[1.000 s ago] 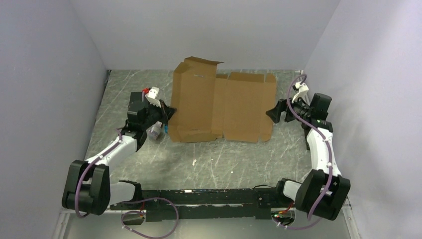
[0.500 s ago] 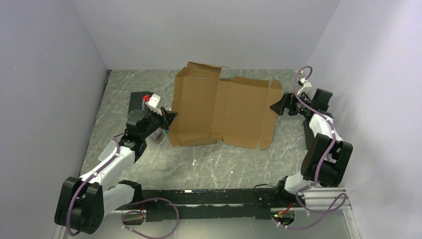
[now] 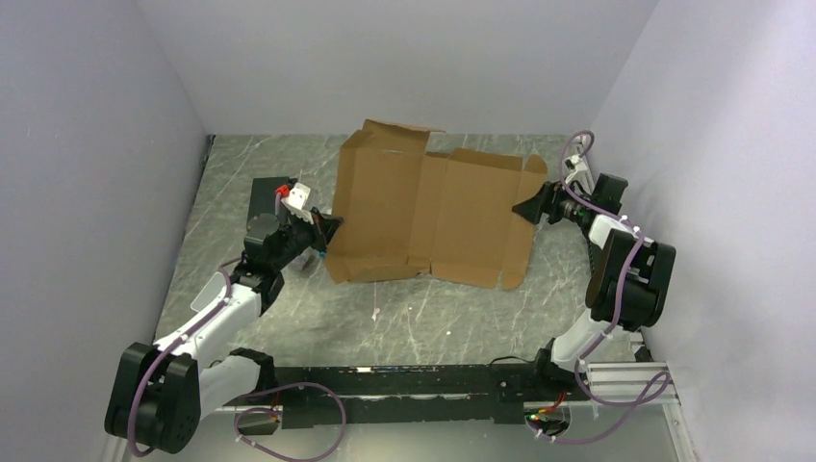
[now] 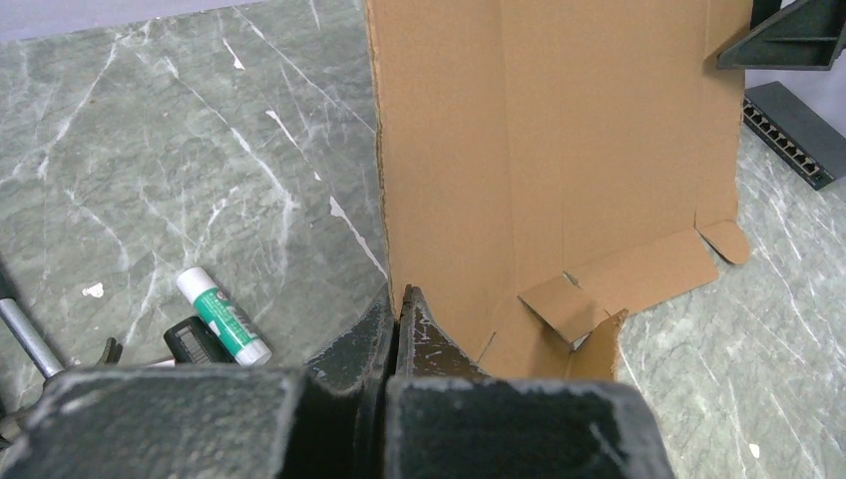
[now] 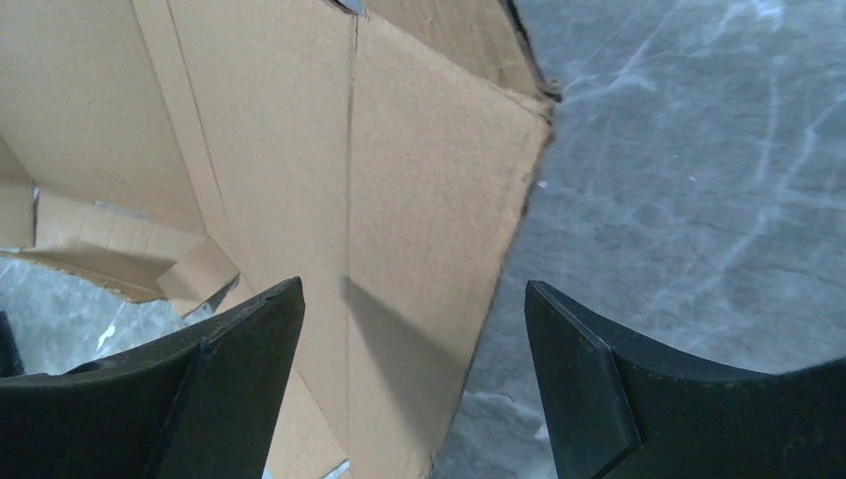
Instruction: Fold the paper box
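Left gripper (image 3: 330, 229), jaws shut, grips the brown corrugated-cardboard paper box (image 3: 433, 217); right gripper (image 3: 525, 208), jaws wide, should close squarely on its right edge.

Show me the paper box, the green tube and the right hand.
paper box (image 3: 423, 217), top view, middle panel
green tube (image 4: 221, 314), left wrist view, its label
right hand (image 5: 414, 289), right wrist view, between fingertips

Nothing legible anywhere: no print on the paper box (image 3: 423, 212), and the green label on the small tube (image 4: 221, 317) too blurred to read.
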You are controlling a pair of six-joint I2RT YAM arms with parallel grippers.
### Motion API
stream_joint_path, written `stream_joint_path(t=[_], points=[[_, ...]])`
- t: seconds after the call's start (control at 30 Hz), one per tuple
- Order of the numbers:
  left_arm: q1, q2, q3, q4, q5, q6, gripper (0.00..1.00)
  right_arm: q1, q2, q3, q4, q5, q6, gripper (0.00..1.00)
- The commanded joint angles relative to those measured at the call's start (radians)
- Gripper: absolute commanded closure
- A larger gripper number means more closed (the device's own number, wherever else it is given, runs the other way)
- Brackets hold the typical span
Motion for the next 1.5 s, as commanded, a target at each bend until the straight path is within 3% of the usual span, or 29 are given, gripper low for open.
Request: stream_joint_path(t=[0.0, 0.23, 0.47, 0.63, 0.77, 0.93, 1.17, 1.27, 1.47], points=[[-0.005, -0.031, -0.006, 0.063, 0.017, 0.007, 1.0, 0.034, 0.019, 0.037, 0.101, -0.108, 0.003, 0.17], [-0.005, -0.037, -0.017, 0.071, 0.006, -0.008, 1.0, 0.039, 0.027, -0.005, 0.21, -0.169, 0.076, 0.31], [-0.005, -0.041, -0.023, 0.073, -0.007, -0.021, 1.0, 0.039, 0.027, -0.014, 0.231, -0.223, 0.095, 0.64], [-0.005, -0.055, -0.015, 0.037, -0.013, -0.025, 1.0, 0.039, -0.003, 0.005, 0.147, -0.243, 0.031, 1.0], [-0.005, -0.078, -0.004, -0.015, -0.027, -0.038, 1.0, 0.039, -0.069, 0.055, -0.046, -0.208, -0.134, 1.0], [-0.005, -0.106, 0.035, -0.103, -0.049, -0.074, 0.71, 0.034, -0.162, 0.149, -0.358, -0.138, -0.346, 1.0], [-0.004, -0.158, 0.083, -0.196, -0.055, -0.129, 0.37, 0.033, -0.299, 0.189, -0.596, -0.078, -0.523, 1.0], [-0.005, -0.194, 0.108, -0.26, -0.074, -0.145, 0.26, 0.033, -0.361, 0.182, -0.652, -0.06, -0.562, 1.0], [-0.005, -0.263, 0.174, -0.394, -0.076, -0.146, 0.13, 0.032, -0.482, 0.123, -0.69, -0.032, -0.578, 1.0]])
